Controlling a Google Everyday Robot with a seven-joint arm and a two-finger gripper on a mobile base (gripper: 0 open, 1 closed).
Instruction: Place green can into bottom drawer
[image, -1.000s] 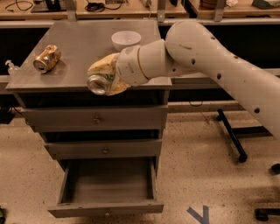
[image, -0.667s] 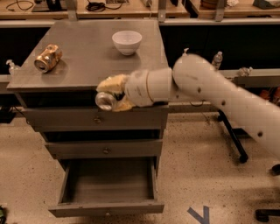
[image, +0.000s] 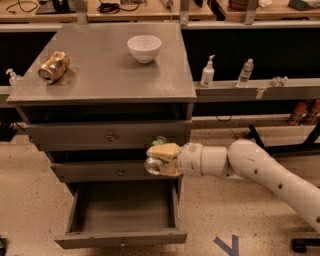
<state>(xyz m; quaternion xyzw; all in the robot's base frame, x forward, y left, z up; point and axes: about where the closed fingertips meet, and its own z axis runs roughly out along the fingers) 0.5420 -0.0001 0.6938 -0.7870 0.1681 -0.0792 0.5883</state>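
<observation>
Pinching the green can (image: 152, 166) sideways between its yellowish pads, the claw (image: 161, 160) is recorded at centre frame. It sits in front of the middle drawer (image: 95, 171) and over the right side of the bottom drawer (image: 120, 239).

- Green can: held off every surface, with its silver end turned toward the camera. A strip of green print is seen above the pads.
- Bottom drawer: pulled open at lower centre, its cavity lying below and mostly left of the can.
- Tabletop (image: 115, 80): upper left, carrying a gold can (image: 53, 66) and a white bowl (image: 144, 47), both well apart from the claw.

Risks, as judged:
- If released here, the can may strike the drawer's right wall and tip out onto the floor, since it hangs near that edge.
- If lowered without a shift toward the lower left, the wrist may be caught on the middle drawer's front.
- A high release may cause the dented can to bounce or roll.
</observation>
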